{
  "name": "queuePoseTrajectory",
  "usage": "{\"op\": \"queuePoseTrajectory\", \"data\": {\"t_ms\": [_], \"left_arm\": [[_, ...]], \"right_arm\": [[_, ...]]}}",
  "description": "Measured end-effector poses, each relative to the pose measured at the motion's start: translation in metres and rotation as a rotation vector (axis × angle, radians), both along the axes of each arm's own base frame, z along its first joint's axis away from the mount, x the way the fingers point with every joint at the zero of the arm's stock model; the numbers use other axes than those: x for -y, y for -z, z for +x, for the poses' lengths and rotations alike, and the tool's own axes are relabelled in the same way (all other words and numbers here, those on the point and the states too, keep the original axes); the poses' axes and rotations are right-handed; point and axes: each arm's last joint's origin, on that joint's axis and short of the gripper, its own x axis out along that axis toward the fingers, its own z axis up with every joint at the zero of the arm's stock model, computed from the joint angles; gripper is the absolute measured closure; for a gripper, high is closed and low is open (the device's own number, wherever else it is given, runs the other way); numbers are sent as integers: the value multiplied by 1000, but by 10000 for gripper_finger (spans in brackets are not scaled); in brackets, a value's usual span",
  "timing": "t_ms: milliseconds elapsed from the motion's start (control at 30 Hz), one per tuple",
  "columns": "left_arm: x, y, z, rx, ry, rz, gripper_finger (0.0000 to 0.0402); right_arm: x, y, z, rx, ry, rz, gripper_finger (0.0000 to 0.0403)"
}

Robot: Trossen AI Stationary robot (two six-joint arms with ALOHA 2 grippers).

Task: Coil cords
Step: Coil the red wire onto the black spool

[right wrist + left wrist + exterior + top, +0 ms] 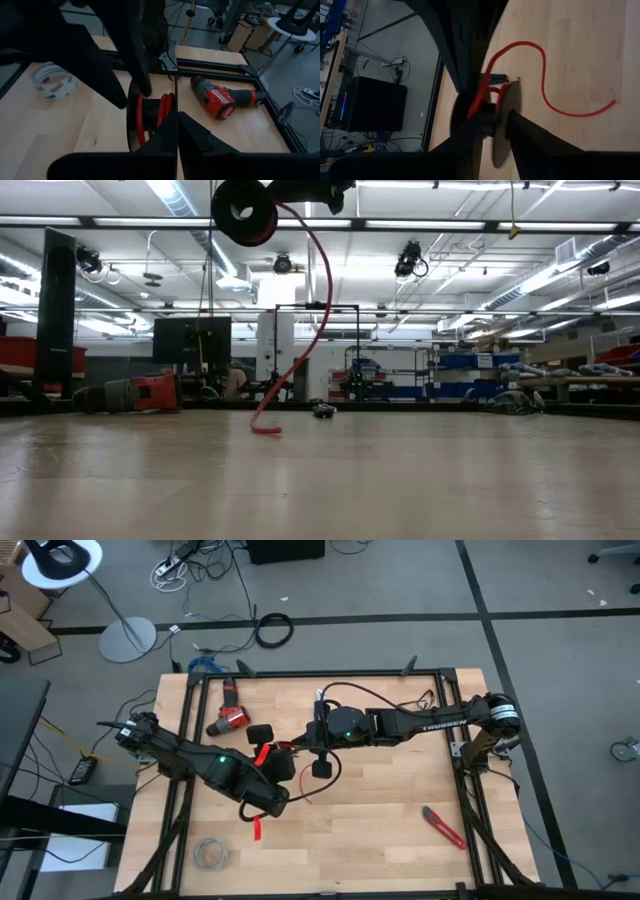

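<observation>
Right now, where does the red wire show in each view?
High: red wire mid-table, between the arms.
Low: hangs from the spool at top, its end on the table.
Left wrist: curls across the wood.
Right wrist: wound on the spool.
Shared landmark: the black spool.

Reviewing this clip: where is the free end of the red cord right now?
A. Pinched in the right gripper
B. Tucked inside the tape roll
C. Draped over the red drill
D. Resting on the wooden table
D: the red cord hangs from the raised spool and its end lies on the table.
</observation>
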Motion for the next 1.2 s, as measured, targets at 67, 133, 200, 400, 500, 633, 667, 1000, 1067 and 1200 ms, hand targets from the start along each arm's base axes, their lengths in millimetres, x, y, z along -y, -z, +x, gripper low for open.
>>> {"op": "queuePoseTrajectory", "data": {"t_ms": [67, 133, 200, 400, 500, 633, 667, 1000, 1067, 1200], "left_arm": [[0, 0, 0, -1, 0, 1, 307], [0, 0, 0, -1, -1, 1, 307], [0, 0, 0, -2, 0, 1, 308], [0, 0, 0, -3, 1, 2, 337], [0, 0, 0, -4, 2, 1, 376], [0, 0, 0, -6, 4, -1, 394], [0, 0, 0, -7, 4, 0, 394], [1, 0, -1, 15, -19, -16, 400], [3, 0, -2, 31, -26, -15, 400], [9, -3, -6, 64, -23, -13, 401]], "right_arm": [[0, 0, 0, 0, 2, 0, 403], [0, 0, 0, -1, 2, -1, 403], [0, 0, 0, -1, 3, -1, 403], [1, 0, 0, -1, 8, -3, 403], [1, 0, 0, 5, 9, -3, 403], [1, -1, 1, 14, 8, -5, 403], [1, -1, 1, 16, 8, -5, 403], [-2, -4, 2, 47, 1, -21, 403], [-5, -6, 2, 65, -11, -39, 402], [-12, -11, 3, 115, -32, -71, 389]]}}
